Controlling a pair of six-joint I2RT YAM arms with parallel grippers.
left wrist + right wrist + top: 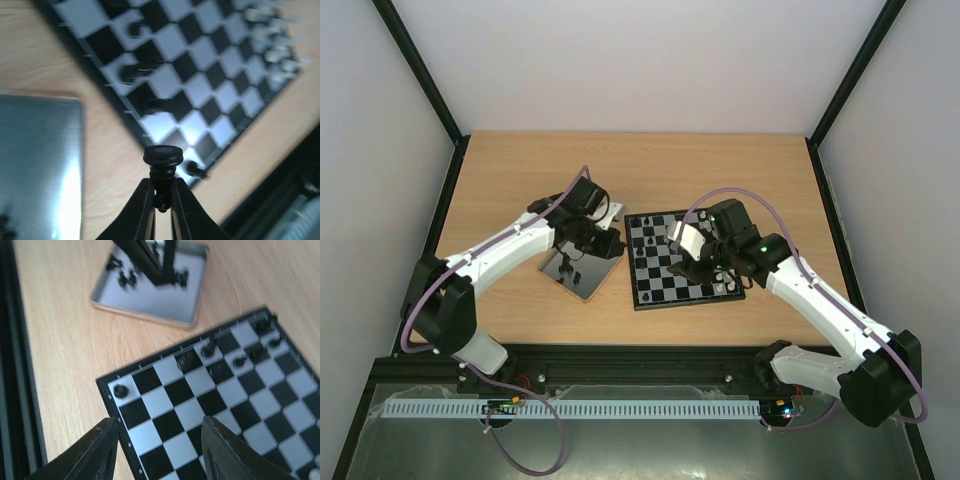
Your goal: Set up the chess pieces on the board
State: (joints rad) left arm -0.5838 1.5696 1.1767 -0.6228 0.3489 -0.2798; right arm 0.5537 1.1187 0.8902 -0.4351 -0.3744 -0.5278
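In the left wrist view my left gripper (161, 184) is shut on a black chess piece (162, 159), held above the wooden table between the grey tray (40, 165) and the board (200, 75). Black pieces (132, 72) stand along the board's near side, and blurred white pieces (280, 50) along its far side. From above, the left gripper (582, 245) hangs over the tray (590, 285). My right gripper (160, 435) stands open over a corner of the board (165, 402) with nothing between its fingers. A lone black piece (120, 390) sits on that corner square.
The tray (150, 300) holds several loose black pieces (125, 277). A black frame rail (620, 352) runs along the table's near edge, and white walls enclose the other sides.
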